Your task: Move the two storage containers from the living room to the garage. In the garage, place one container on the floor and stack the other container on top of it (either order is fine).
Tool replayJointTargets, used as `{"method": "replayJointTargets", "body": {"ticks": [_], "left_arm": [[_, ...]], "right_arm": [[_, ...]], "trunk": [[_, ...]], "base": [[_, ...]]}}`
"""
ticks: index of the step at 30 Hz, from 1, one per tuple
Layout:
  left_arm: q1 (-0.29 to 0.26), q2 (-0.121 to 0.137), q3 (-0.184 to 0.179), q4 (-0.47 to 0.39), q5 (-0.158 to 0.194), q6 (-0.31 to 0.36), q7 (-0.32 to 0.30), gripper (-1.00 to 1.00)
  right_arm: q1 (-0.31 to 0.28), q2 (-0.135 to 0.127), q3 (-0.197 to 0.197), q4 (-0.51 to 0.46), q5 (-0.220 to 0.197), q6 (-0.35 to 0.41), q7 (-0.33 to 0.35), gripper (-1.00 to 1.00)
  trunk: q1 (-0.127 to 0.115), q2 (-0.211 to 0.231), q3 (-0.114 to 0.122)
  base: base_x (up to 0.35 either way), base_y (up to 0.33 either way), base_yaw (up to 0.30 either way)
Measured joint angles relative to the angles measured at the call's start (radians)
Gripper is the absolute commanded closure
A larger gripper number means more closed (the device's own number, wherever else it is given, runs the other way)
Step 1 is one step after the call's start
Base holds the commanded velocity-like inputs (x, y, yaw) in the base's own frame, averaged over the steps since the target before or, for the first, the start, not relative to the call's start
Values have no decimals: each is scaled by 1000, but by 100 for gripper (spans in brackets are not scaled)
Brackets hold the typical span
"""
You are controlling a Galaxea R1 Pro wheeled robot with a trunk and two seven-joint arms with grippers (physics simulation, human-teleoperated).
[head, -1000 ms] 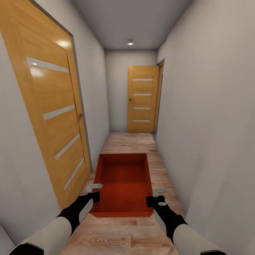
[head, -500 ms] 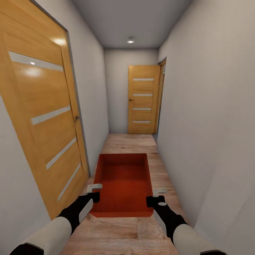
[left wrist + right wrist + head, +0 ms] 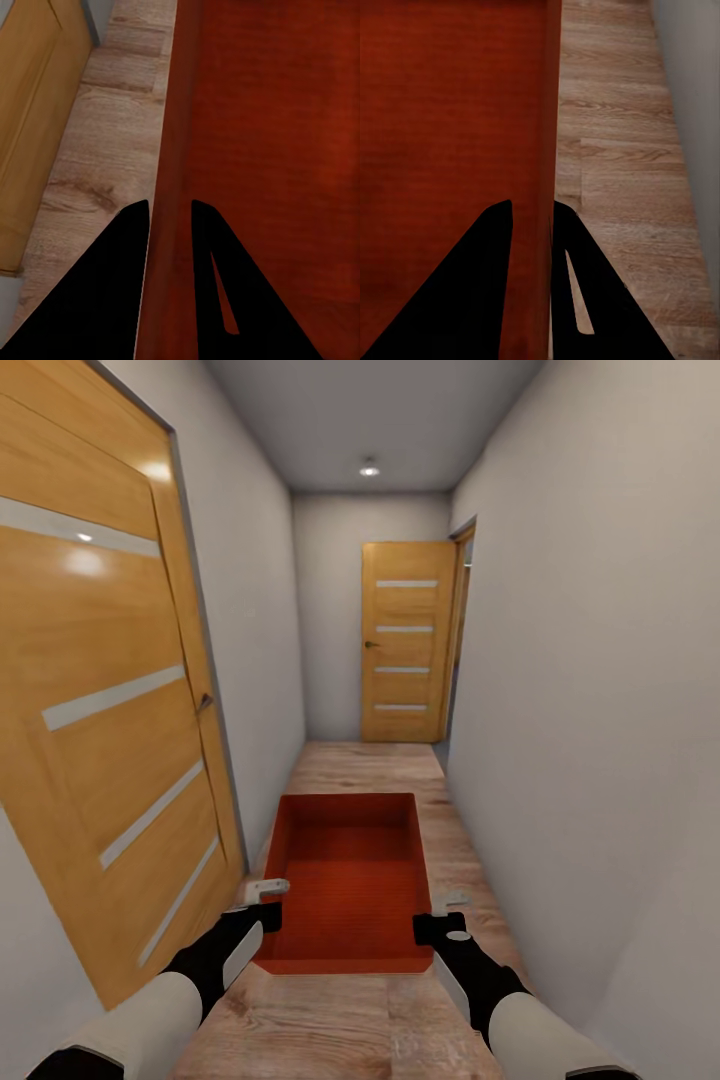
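Since a second ago the view has been carried forward along the corridor: the side door [image 3: 110, 730] looms larger, while the storage container [image 3: 348, 880] is kept in the same place between the arms. The left gripper [image 3: 266, 902] is clamped on the container's left wall and the right gripper [image 3: 440, 913] on its right wall, a finger on each side of the rim in both wrist views. The container is held level above the wood floor [image 3: 370, 765], well short of the far door [image 3: 405, 642], and is seen to be empty. The carry is best done with both grips kept even and the container centred between the walls.
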Motion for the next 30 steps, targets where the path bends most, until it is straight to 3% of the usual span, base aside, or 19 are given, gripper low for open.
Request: {"method": "replayJointTargets", "body": {"ticks": [30], "left_arm": [[0,-1,2,0,-4,0,-1,100]], "right_arm": [[0,0,0,1,-2,-3,0,100]], "trunk": [[0,0,0]], "base": [[322,53,0]]}}
